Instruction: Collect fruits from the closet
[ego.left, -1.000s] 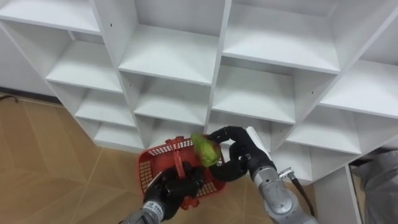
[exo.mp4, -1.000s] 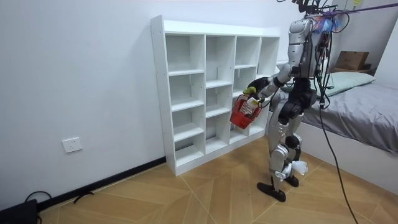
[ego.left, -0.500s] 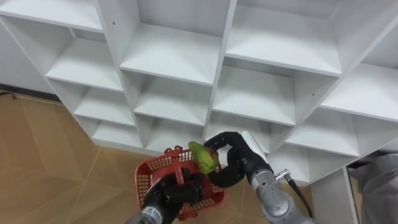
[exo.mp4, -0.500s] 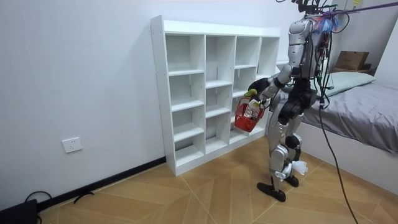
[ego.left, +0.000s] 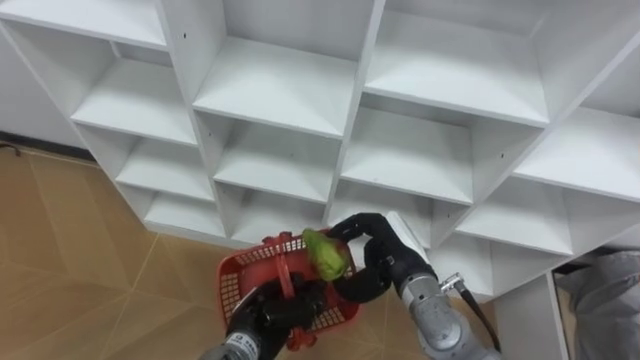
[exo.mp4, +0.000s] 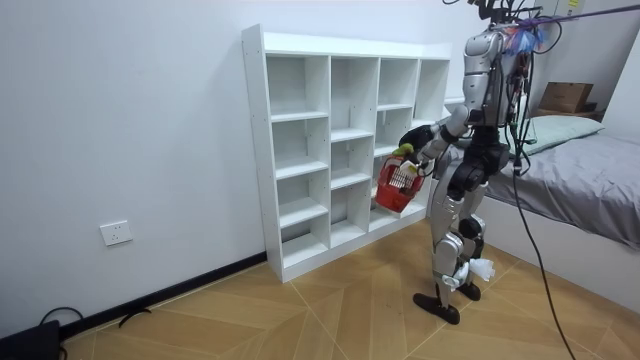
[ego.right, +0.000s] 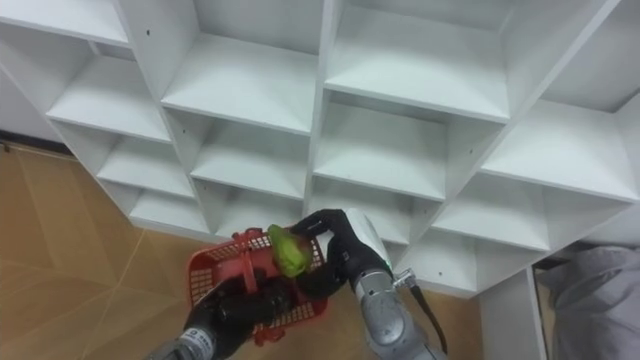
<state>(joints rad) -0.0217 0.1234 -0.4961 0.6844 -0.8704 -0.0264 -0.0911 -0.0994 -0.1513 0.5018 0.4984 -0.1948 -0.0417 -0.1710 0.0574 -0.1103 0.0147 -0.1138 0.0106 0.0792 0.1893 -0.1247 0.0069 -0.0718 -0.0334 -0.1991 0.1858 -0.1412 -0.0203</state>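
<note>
Left eye view: grips a green fruit (ego.left: 327, 256) in the curled right hand (ego.left: 386, 256), just over the red basket (ego.left: 236, 288) and its far rim. Clasps the basket's handle with the left hand (ego.left: 270, 313), fingers wrapped round it. Stands close before the white closet (ego.left: 347, 120).

Shelf unit (ego.left: 270, 90): compartments open-fronted, parted by upright dividers and boards. Red basket (ego.left: 235, 285), its handle gripped by left hand (ego.left: 270, 315), hangs before the lower compartments. Right hand (ego.left: 385, 260), curled round green fruit (ego.left: 325, 255), overhangs the basket's rim. Floor (ego.left: 70, 250) leftward lies open. Bed (exo.mp4: 590, 165) stands behind the robot.
</note>
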